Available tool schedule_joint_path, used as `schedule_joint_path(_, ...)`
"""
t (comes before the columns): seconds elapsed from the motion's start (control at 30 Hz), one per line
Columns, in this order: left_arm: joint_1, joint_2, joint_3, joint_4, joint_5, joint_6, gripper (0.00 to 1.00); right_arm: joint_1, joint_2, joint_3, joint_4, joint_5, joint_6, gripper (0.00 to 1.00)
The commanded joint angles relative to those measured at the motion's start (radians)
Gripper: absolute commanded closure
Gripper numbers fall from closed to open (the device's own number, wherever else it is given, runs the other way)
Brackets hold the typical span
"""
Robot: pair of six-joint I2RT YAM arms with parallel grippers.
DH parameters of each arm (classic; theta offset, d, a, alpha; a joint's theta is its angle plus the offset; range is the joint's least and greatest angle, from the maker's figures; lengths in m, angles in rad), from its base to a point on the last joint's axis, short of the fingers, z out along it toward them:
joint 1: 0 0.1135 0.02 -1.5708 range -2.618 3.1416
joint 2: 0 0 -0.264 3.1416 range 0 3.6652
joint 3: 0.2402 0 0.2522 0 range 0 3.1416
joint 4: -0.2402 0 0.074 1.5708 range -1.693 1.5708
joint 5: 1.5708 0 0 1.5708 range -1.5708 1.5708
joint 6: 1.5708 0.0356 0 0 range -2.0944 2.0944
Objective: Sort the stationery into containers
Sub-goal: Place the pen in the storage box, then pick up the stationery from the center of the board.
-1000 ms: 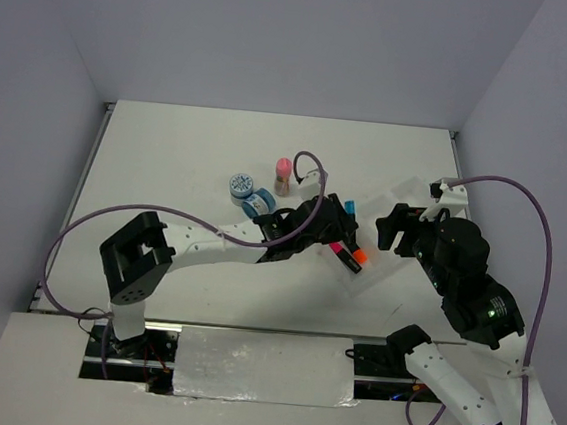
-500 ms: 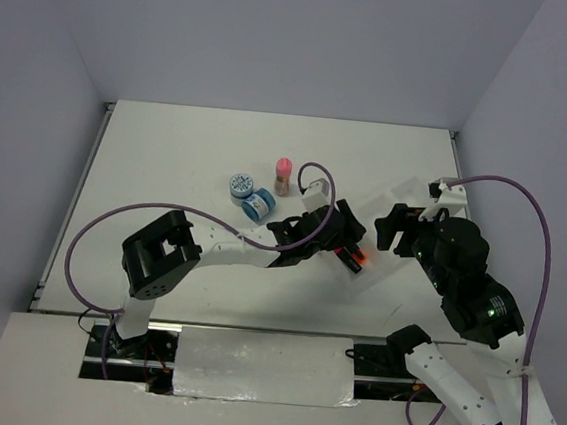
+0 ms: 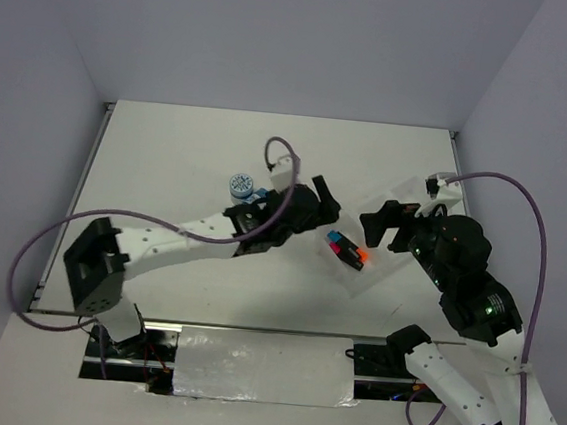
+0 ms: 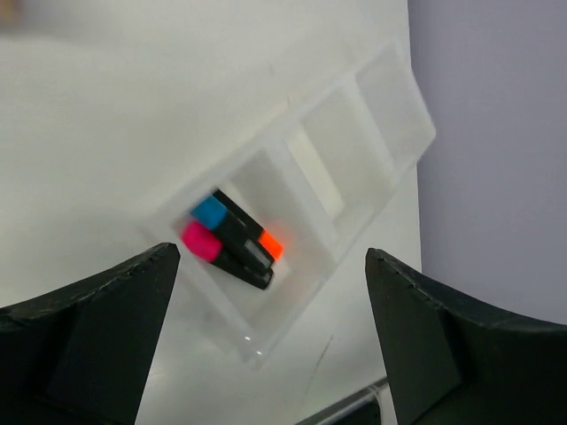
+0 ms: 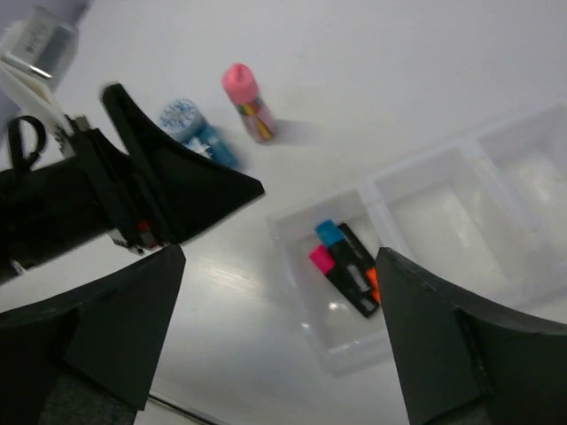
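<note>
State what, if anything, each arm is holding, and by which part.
Nothing is held. The left gripper and right gripper both have their jaws open and empty; the three markers lie in the tray.

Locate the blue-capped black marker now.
In the left wrist view, centre-left, the blue-capped black marker lies in the end compartment of the translucent white plastic tray, beside the pink-capped marker and orange-capped marker.

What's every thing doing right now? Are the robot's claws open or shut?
left gripper: open, empty.
right gripper: open, empty.
tray: one end compartment filled, other two empty.
pink marker: lying in that end compartment.
blue marker: same compartment.
orange marker: same compartment.
pink-capped tube: on the table, unsorted.
discs: on the table, unsorted.
</note>
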Motion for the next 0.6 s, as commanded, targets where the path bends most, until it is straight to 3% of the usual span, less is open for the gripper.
schedule_joint_path(0.0,0.113,-0.215,0.011,-0.293,-0.156,0.083,0.01,0.001,0.030,-0.015,0.177,-0.111,0.044,0.00)
schedule_joint_path(0.13,0.269,-0.453,-0.140,-0.501,-0.217,0.161,0.01,0.044,0.191,-0.012,0.254,-0.176,0.075,0.00)
schedule_joint_path(0.27,0.475,-0.730,-0.204,-0.709,-0.246,0.268,0.01,0.252,0.431,0.083,0.352,-0.069,0.051,0.00)
schedule_joint_path(0.37,0.481,-0.878,-0.177,-0.841,-0.300,0.278,0.01,0.329,0.684,0.220,0.381,-0.072,0.022,0.00)
schedule_joint_path(0.43,0.482,-0.985,-0.160,-0.820,-0.202,0.371,0.01,0.360,0.857,0.329,0.399,-0.026,-0.003,0.00)
schedule_joint_path(0.57,0.484,-1.103,-0.105,-0.851,-0.226,0.477,0.01,0.408,1.138,0.541,0.386,0.062,-0.034,0.00)
